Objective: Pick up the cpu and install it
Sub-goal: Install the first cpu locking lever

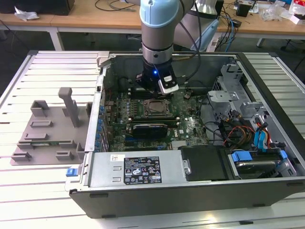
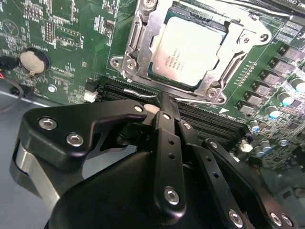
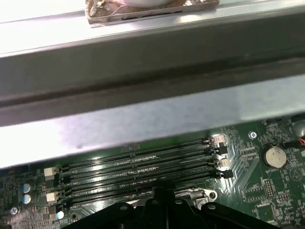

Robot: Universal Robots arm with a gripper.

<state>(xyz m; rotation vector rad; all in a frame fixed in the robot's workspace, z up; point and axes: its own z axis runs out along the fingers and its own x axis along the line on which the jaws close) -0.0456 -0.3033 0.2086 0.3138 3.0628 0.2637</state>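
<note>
The cpu (image 2: 188, 52), a square chip with a shiny silver top, lies flat inside the black socket frame with its metal bracket (image 2: 135, 47) on the green motherboard. In the exterior view the cpu (image 1: 155, 108) sits mid-board inside the open computer case. My gripper (image 2: 159, 98) hangs just beside the socket, over the memory slots (image 2: 214, 125), with its black fingers drawn together and nothing between them. It is apart from the chip. The gripper's black linkage (image 3: 159, 202) also shows above the same memory slots (image 3: 143, 167) in the first wrist view.
A grey plastic tray with upright blocks (image 1: 47, 129) lies outside the case on the exterior view's left. A coin battery (image 2: 33, 61) sits on the board. The case wall (image 3: 143, 95) runs close beyond the slots. Drive cage and cables (image 1: 248, 129) crowd the exterior view's right.
</note>
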